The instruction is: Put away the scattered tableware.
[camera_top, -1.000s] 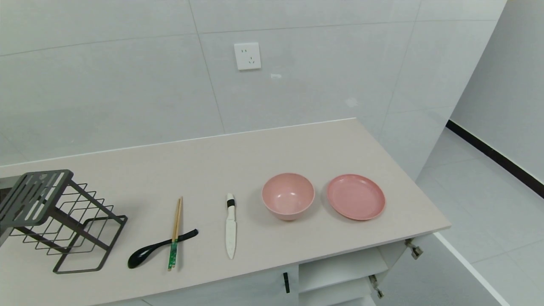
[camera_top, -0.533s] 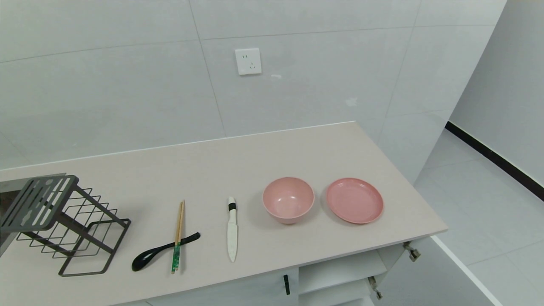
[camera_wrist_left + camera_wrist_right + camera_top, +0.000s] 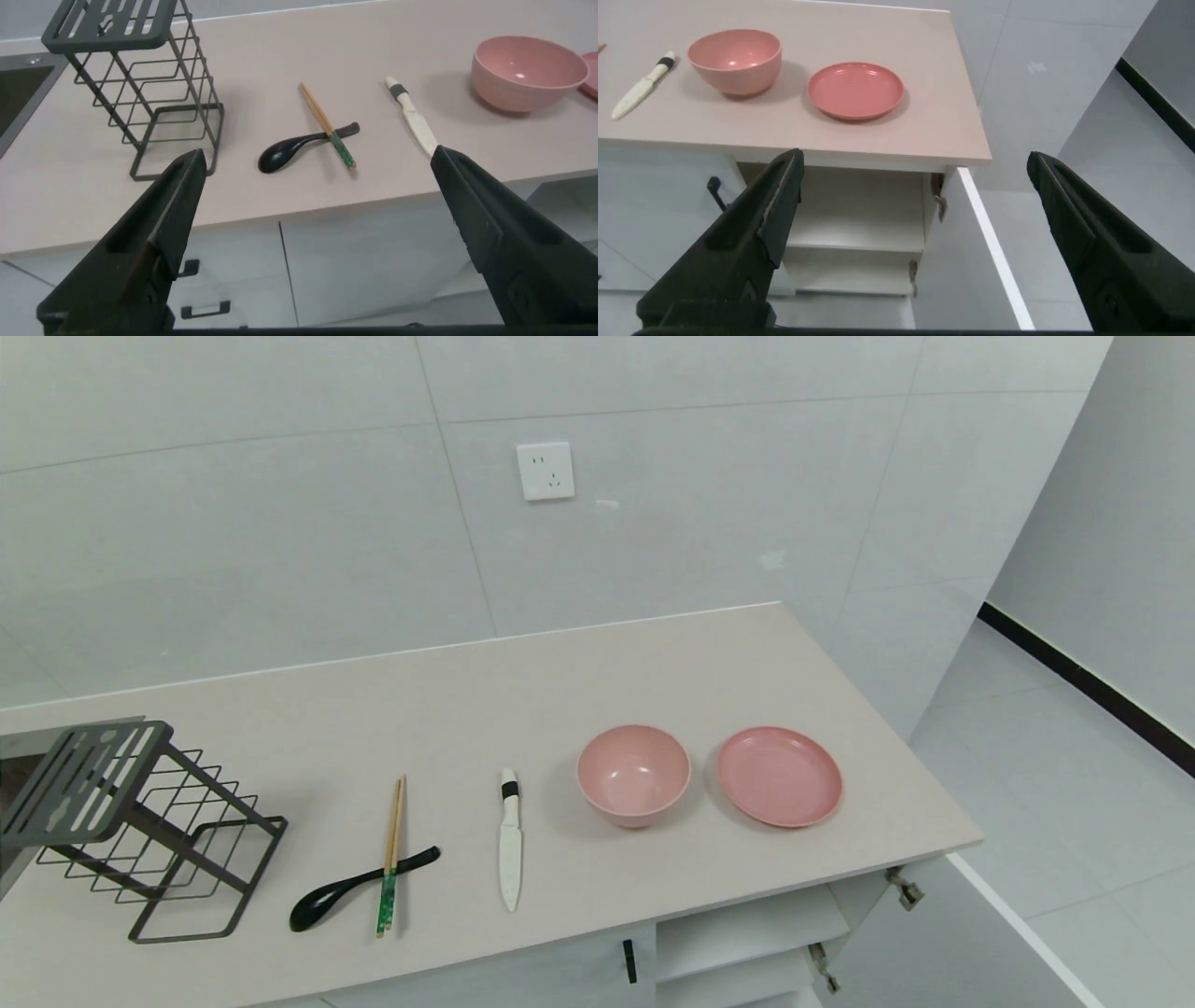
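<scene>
On the beige counter (image 3: 560, 681) lie, in a row near its front edge, a black spoon (image 3: 355, 887) with a pair of chopsticks (image 3: 391, 845) across its handle, a white knife (image 3: 508, 840), a pink bowl (image 3: 633, 775) and a pink plate (image 3: 780, 776). My left gripper (image 3: 316, 159) hangs open in front of the counter, level with the spoon (image 3: 299, 149) and chopsticks (image 3: 327, 138), holding nothing. Open too, my right gripper (image 3: 915, 157) is in front of the counter's right end, facing the bowl (image 3: 734, 60) and plate (image 3: 855, 90).
A dark wire rack (image 3: 140, 821) stands at the counter's left, beside a sink (image 3: 19, 89). Below the counter's right end a cabinet stands open, its door (image 3: 990, 247) swung out and white shelves (image 3: 859, 233) showing. The tiled wall carries a socket (image 3: 545, 470).
The head camera shifted slightly up to half a second ago, moving the whole picture. The tableware on the counter has not moved.
</scene>
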